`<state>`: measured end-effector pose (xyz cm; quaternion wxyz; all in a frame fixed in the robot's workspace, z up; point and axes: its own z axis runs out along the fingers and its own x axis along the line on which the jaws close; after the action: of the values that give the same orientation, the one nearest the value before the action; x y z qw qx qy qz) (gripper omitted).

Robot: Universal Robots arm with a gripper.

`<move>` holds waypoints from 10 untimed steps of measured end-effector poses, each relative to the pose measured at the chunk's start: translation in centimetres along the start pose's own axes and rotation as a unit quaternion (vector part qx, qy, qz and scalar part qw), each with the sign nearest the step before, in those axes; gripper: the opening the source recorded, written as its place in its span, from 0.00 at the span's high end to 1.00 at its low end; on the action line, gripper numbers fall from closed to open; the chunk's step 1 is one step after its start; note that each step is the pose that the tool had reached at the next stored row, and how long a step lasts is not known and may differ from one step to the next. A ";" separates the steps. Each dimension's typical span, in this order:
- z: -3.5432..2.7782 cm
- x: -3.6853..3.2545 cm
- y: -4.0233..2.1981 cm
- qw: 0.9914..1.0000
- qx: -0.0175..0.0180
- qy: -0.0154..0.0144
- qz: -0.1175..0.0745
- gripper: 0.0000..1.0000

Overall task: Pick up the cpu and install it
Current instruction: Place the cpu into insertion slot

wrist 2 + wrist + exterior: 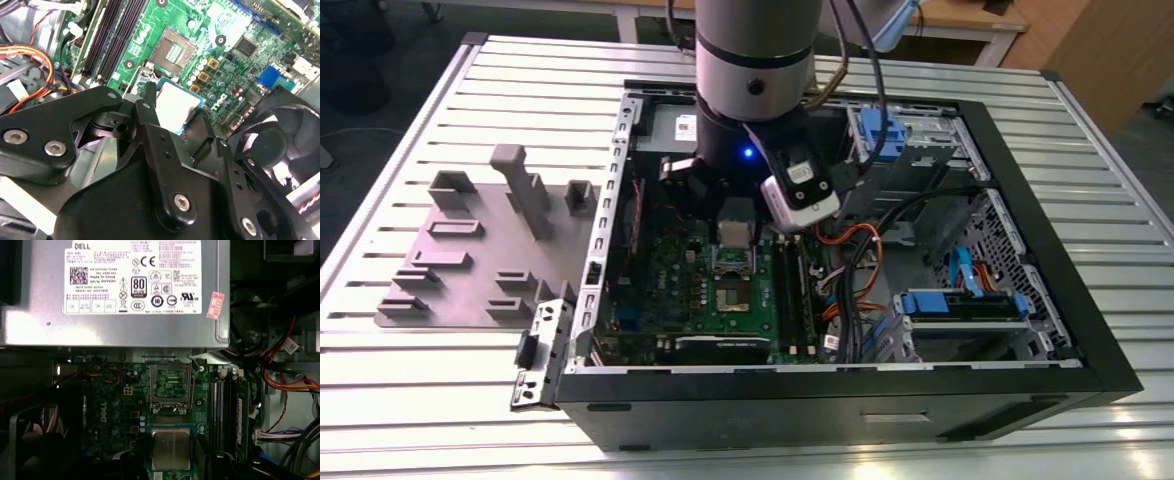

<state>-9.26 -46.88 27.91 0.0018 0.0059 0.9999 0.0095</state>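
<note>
One gripper pinches the cpu by two opposite edges between its black fingers, silver top facing the camera in both wrist views. The cpu hangs just beside the bare cpu socket, over the green motherboard. In the exterior view the arm reaches down at the frame's centre into the open computer case, which lies on the slatted desk.
</note>
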 end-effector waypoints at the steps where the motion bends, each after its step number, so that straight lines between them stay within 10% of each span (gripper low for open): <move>1: 0.13 0.00 -0.12 1.000 0.000 0.000 0.000 0.53; 10: 0.80 0.00 -0.45 1.000 0.000 0.000 0.000 0.53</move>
<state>-9.26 -47.31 27.10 0.0017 0.0059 0.9999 0.0095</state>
